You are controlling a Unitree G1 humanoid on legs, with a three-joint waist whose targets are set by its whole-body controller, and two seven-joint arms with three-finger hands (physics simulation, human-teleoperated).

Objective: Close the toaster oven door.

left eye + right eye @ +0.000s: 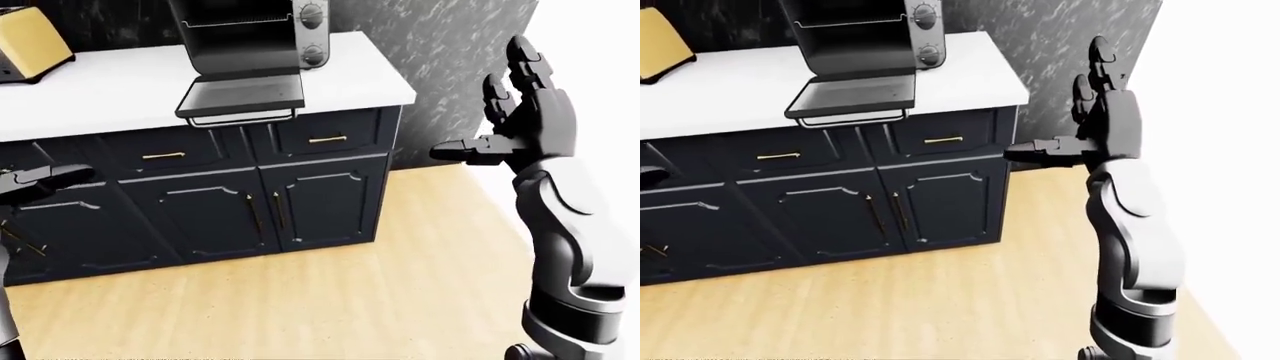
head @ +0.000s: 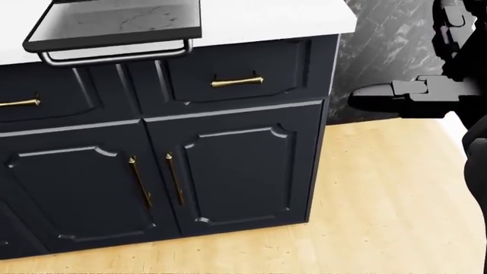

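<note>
Our right hand (image 1: 515, 112) hangs open, fingers spread, well right of the counter (image 1: 120, 94); of our left hand (image 1: 40, 180) we cannot tell whether it is open or closed. On the counter, the toaster oven (image 1: 250, 34) has its door (image 1: 243, 96) lying flat past the edge. We should step nearer, get the fingers under the door's handle bar (image 1: 240, 118), and lift in its arc.

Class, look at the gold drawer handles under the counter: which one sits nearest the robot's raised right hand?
The drawer handle below the open toaster oven door, rightmost of the row; the right hand hovers beyond the cabinet's end.
</note>
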